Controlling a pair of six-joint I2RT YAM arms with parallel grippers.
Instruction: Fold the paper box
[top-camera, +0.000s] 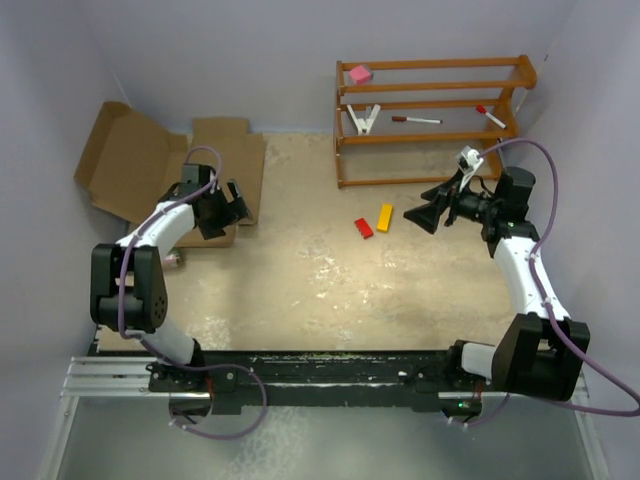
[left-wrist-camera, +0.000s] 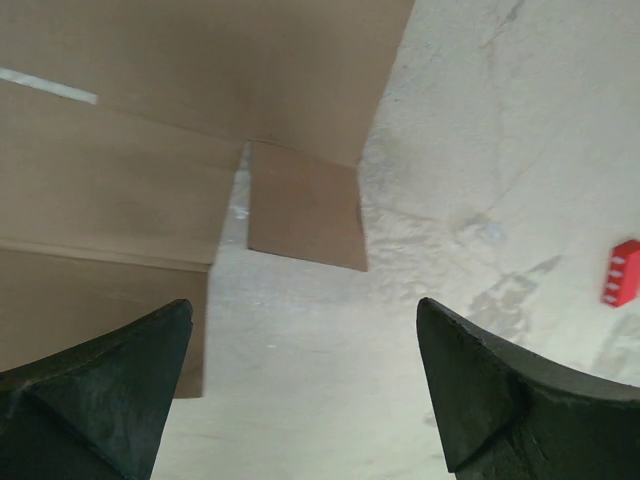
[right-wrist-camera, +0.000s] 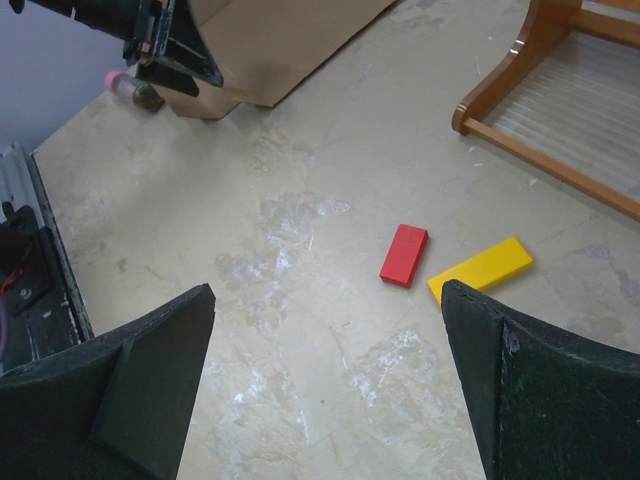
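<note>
The paper box (top-camera: 140, 165), a large plain brown corrugated-cardboard cut-out with flaps, lies opened out at 10 o'clock on the pale mottled table (top-camera: 320, 290). Its outer panel reaches the left wall; whether that panel lies flat or leans on the wall cannot be told. No flap stands upright and no side wall is formed in any view. On this evidence the fold has not begun, and every crease is left to make.

The left tool (top-camera: 232, 205) is positioned over the 4 o'clock corner of the sheet. Its jaws are spread wide and hold nothing; its wrist view shows a small square flap (left-wrist-camera: 305, 205) and bare table ahead of them. This placement suggests an approach to a first flap.

The right tool (top-camera: 425, 218) is at 3 o'clock, well apart from the cardboard, jaws wide and empty. It points toward 9 o'clock, near a small red plastic block (top-camera: 363, 228) and a flat yellow block (top-camera: 385, 217), which play no part in the fold.
</note>
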